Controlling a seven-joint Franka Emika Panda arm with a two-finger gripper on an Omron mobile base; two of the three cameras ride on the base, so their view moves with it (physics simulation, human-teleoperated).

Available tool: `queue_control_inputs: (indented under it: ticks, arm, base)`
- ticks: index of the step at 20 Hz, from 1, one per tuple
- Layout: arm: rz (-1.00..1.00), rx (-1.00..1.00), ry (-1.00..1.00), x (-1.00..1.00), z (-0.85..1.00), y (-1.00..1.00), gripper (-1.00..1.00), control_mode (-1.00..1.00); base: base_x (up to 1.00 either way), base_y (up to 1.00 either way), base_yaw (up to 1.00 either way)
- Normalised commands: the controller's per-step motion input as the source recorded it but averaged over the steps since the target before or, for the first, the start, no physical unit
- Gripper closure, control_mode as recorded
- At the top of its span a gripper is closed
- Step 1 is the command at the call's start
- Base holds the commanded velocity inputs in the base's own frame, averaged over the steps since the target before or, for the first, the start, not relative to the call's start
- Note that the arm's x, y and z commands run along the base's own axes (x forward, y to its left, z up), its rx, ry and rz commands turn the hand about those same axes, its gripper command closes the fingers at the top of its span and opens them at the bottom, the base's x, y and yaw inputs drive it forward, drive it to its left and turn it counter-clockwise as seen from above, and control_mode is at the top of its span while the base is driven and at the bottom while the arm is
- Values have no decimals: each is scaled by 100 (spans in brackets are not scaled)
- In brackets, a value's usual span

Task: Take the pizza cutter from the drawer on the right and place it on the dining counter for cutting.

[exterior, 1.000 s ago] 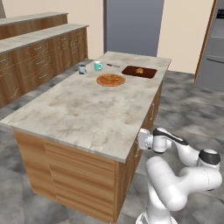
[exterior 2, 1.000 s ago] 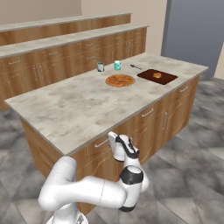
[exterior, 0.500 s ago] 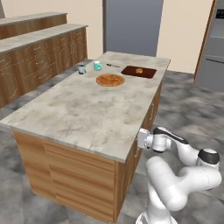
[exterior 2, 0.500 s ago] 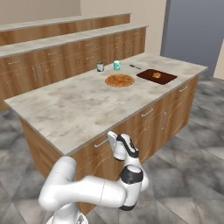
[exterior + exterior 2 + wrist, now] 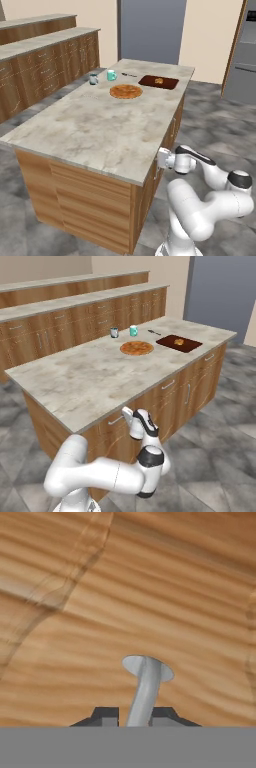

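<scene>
Slippage was your risk: your hand (image 5: 134,714) was clenched on the drawer (image 5: 150,602) handle (image 5: 145,687) near its end post, pizza cutter presumably inside the closed drawer, unseen; an angled pull could lose the bar

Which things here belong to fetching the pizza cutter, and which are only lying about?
For the job:
- drawer, closed
- its metal handle, with the hand shut on it
- dining counter

Lying about:
- pizza
- dark board with food on it
- teal mug
- grey cup
- small dark utensil
</scene>
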Motion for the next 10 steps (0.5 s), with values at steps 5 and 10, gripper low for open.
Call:
queue_control_inputs:
  ticks: [5, 10]
  arm:
    - [1, 5, -6, 0, -7, -38, 100, -100]
    - [7, 9, -2, -1, -2, -72, 100, -100]
  base:
    - [0, 0, 0]
    - [0, 0, 0]
